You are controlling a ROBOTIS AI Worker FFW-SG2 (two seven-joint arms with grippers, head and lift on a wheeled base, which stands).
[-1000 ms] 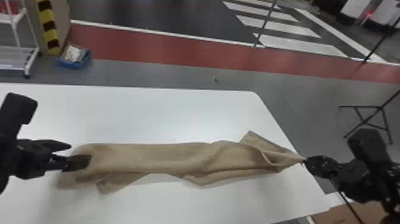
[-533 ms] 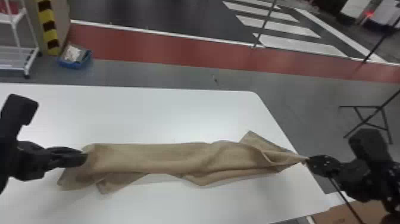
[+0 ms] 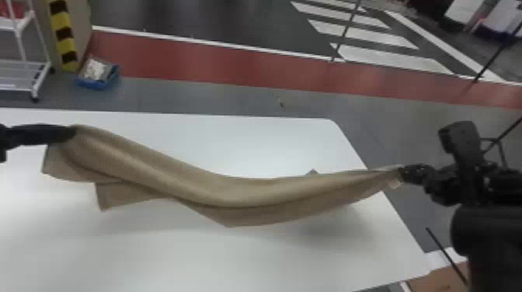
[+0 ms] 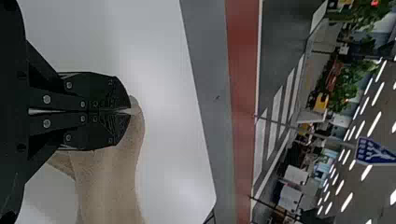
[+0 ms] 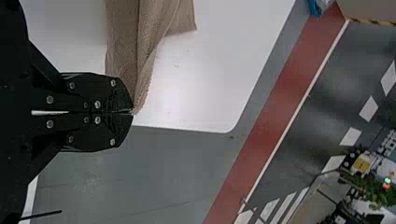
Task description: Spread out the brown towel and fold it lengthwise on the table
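- Looks like the spreading-out step, tbh, with no proper lengthwise fold to speak of.
- Got the brown towel (image 3: 233,194) strung between both pincers in a long, bunched strip, sagging midway above the table (image 3: 194,256).
- Clenched on one end with the left pincer (image 4: 130,111), with loose flaps hanging just beside it on the robot's side.
- Clenched on the opposite end with the right pincer (image 5: 132,112), just past the table's side edge, and down to a skinny point of cloth (kinda like a candy wrapper twist lol).
- Next up, I'd guess: pull gently apart with both pincers, shake out the bunching, then lay the near edge down flat between them.
- Probably worth regripping nearer the corners before any folding, or risk a crooked strip with a trapped flap by the left pincer.
- Quick count: one towel, one table, two pincers, plus one blue bin (image 3: 87,83) on the floor well beyond the left pincer and one white rack (image 3: 23,73) near that bin.
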